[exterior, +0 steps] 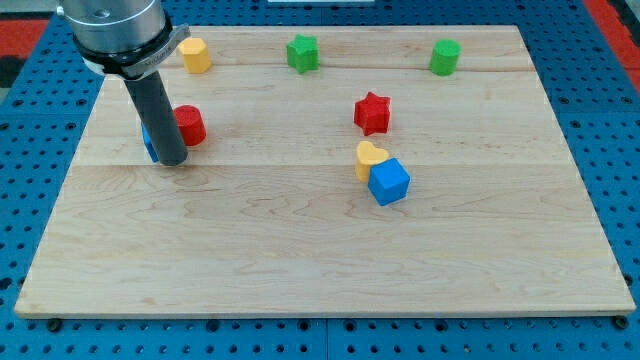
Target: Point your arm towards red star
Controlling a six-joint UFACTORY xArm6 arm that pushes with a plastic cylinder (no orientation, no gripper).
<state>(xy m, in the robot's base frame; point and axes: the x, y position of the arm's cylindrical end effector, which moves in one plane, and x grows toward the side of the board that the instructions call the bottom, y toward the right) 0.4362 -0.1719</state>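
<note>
The red star (372, 113) lies on the wooden board (320, 240), right of centre in the upper half. My tip (172, 160) is far to the view's left of it, resting on the board. The rod stands just left of a red round block (188, 125) and covers most of a blue block (148, 139) behind it.
A yellow heart-like block (369, 157) touches a blue cube (389, 181) just below the red star. Along the view's top stand a yellow block (196, 55), a green star (302, 53) and a green block (445, 57).
</note>
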